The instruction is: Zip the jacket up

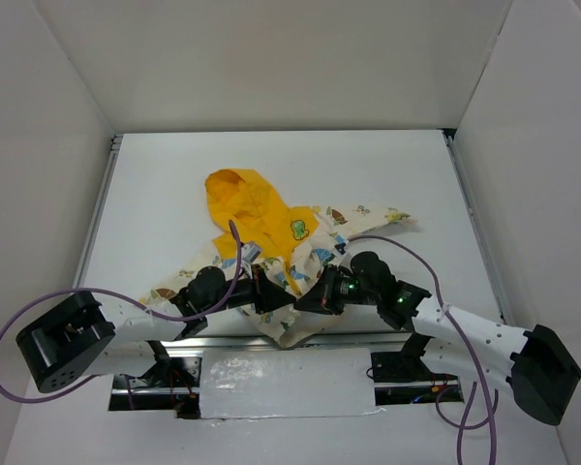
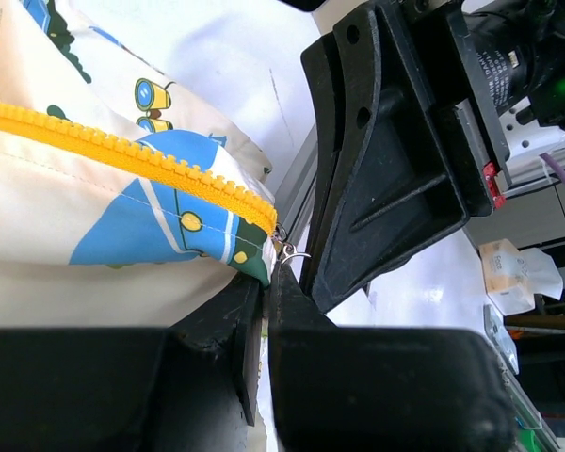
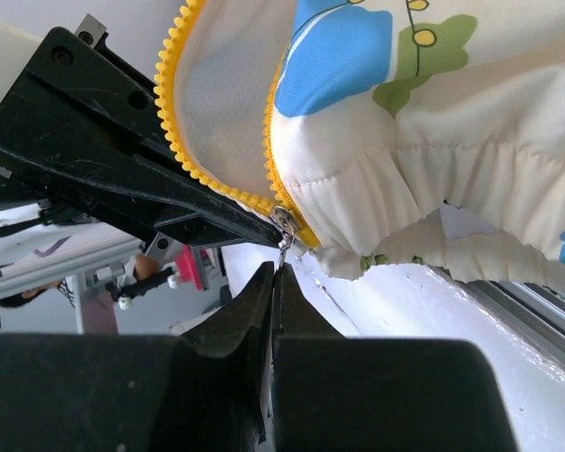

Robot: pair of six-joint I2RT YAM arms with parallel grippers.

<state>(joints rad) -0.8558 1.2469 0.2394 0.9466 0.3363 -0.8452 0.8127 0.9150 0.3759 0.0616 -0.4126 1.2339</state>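
- The left pincer point(image 2: 266, 287) is clamping almost shut on the bottom corner of the jacket point(image 2: 94, 235). The cream cloth is slipping between its fingertips just below the foot of the zipper point(image 2: 122, 151).
- The right pincer point(image 3: 275, 278) is pressing fully closed, and it is apparently pinching the small metal zipper pull point(image 3: 283, 237), which is hanging right at its tips.
- The 2 pincers are meeting tip to tip. Each one is filling the other's wrist view at close range, with the hem point(image 3: 405, 250) bunching just beside them.
- The rest of the jacket is lying on the table point(image 1: 368, 174), stretching away from both pincers, with the yellow hood point(image 1: 237, 194) sitting farthest from them.
- Above the right pincer, 2 rows of yellow teeth are spreading apart. So I am judging the slider to be sitting at the very bottom and the zipping to be barely starting.
- The jacket is looking light, soft and limp, so it is likely going to ripple and drag along rather than resist. The hem corner in the left pincer is therefore the right anchor.
- The pull is looking tiny, thin and slick, so it may be slipping out under a sideways tug. Taking it flat across the tab and drawing it straight along the teeth, away from the left pincer towards the hood, is looking safest.
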